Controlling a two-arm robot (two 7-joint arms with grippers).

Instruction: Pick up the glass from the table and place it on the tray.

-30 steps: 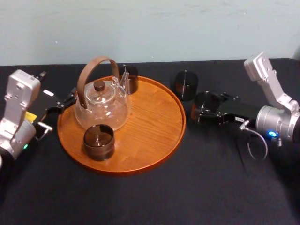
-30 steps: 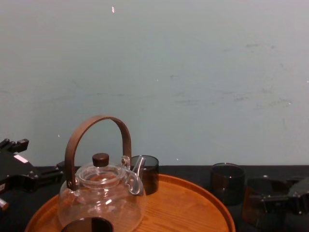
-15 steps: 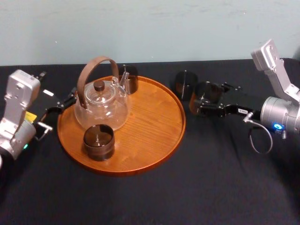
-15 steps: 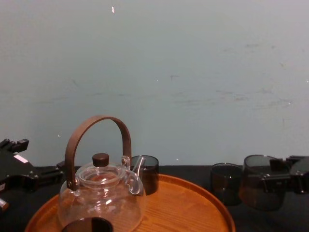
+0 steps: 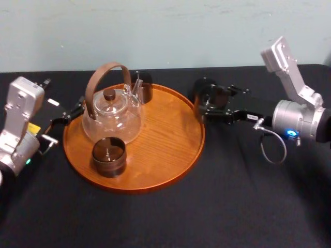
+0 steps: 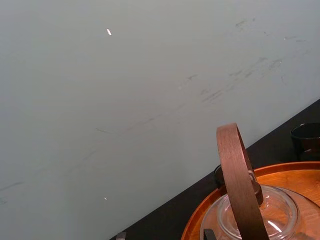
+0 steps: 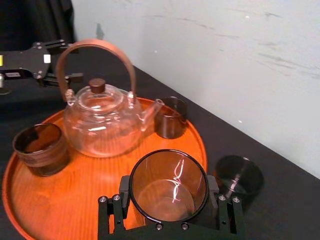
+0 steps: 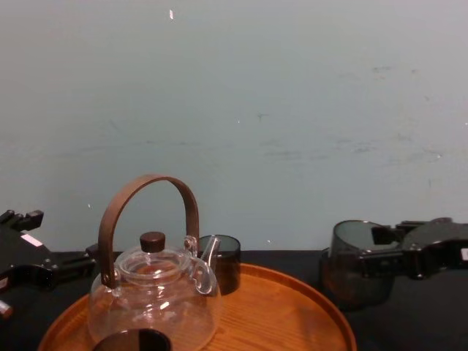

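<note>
My right gripper (image 5: 211, 105) is shut on a smoky dark glass (image 7: 169, 186), one finger on each side of it. The glass (image 8: 354, 253) hangs upright a little above the black table (image 5: 232, 196), right at the right rim of the round wooden tray (image 5: 155, 165). In the right wrist view the glass sits over the tray's (image 7: 95, 205) near edge. My left gripper (image 5: 70, 114) rests parked by the tray's left side, fingers apart and empty.
On the tray stand a glass teapot (image 5: 111, 113) with a brown handle, a dark cup (image 5: 109, 156) in front of it and a small dark cup (image 5: 143, 87) behind its spout. Another dark glass (image 7: 238, 176) stands on the table just right of the tray.
The right gripper has lifted the glass off the table and carried it left, from beside the other table glass to the tray's right rim. The left arm stayed still.
</note>
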